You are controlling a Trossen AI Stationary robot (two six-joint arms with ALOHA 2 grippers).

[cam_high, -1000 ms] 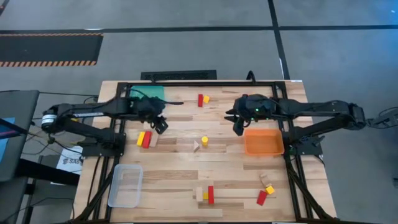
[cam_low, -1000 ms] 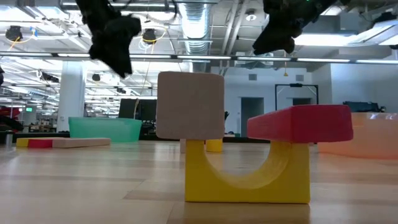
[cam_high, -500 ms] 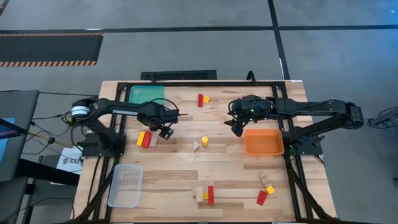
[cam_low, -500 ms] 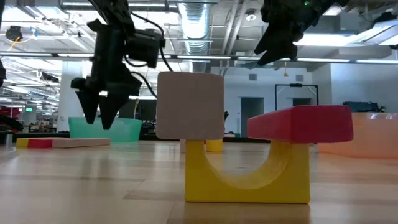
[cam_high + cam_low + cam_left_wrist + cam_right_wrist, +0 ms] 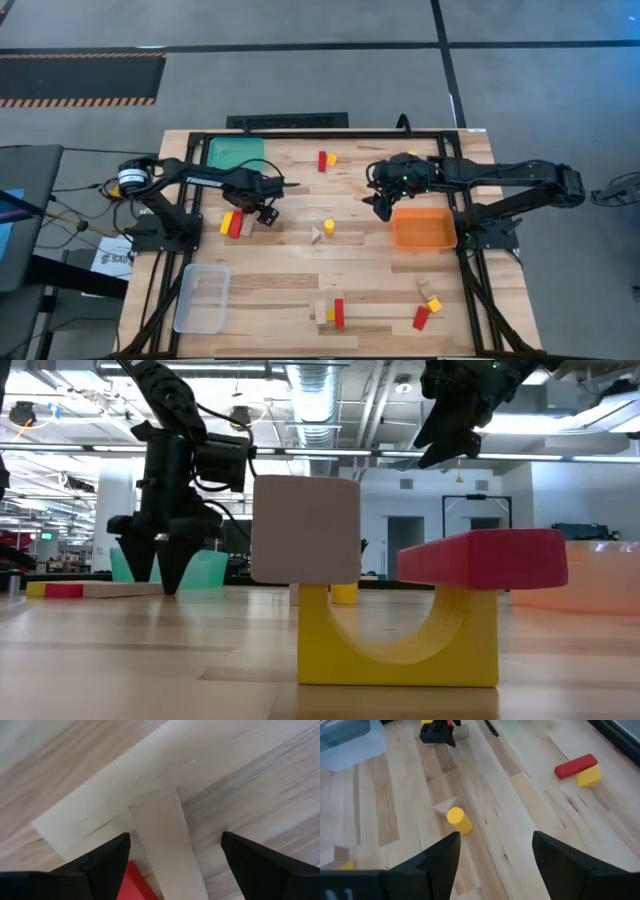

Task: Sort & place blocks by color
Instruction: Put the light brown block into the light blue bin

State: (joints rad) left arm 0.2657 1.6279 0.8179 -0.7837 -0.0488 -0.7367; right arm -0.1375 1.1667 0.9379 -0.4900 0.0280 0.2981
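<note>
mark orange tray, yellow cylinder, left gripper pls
orange tray (image 5: 424,241): high view, rim on its near side.
yellow cylinder (image 5: 459,820): right wrist view, its side.
left gripper (image 5: 159,565): low view, midway between the open fingertips.

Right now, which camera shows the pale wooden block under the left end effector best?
The left wrist view: the pale wooden block fills the frame between the open left end effector. The high view shows only a sliver beside the arm; in the low view it lies flat and distant; the right wrist view shows only a small part of it at the top edge.
</note>
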